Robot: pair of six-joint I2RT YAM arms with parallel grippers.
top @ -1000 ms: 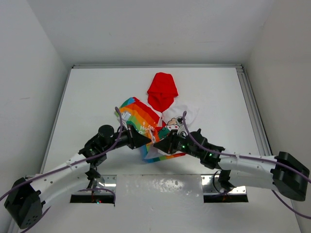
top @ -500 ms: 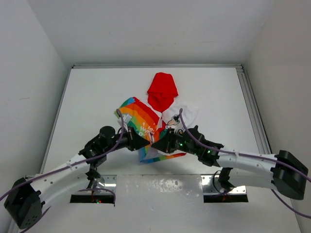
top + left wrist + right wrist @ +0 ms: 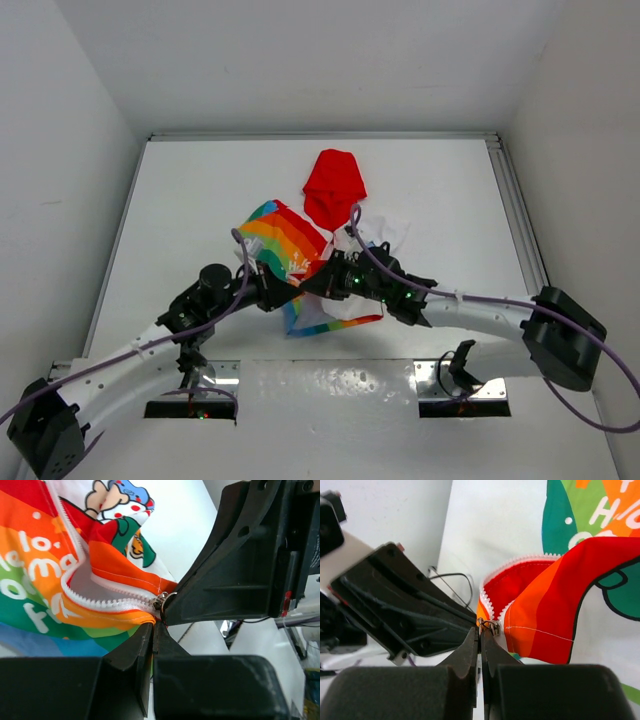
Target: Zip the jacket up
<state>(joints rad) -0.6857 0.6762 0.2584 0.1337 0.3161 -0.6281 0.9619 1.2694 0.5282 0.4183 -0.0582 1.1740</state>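
The jacket [image 3: 290, 245] lies mid-table, with rainbow stripes, its red hood [image 3: 334, 187] at the far end and white lining showing. My left gripper [image 3: 292, 293] is shut on the jacket's bottom hem; in the left wrist view [image 3: 154, 629] its tips pinch the orange fabric just under the zipper slider [image 3: 161, 601]. My right gripper [image 3: 316, 285] meets it from the right. In the right wrist view [image 3: 481, 631] it is shut on the metal zipper pull [image 3: 490, 625] at the foot of the white zipper teeth [image 3: 488, 600]. The zipper is open above the slider.
A raised metal rail [image 3: 520, 230] runs along the table's right edge and white walls close in the back and sides. The two arm bases and their mounting plates [image 3: 330, 385] sit at the near edge. Both grippers crowd each other at the jacket's hem.
Both grippers have shifted a little left with the jacket's bottom edge. The right arm has swung inward and its forearm now lies further up the table.
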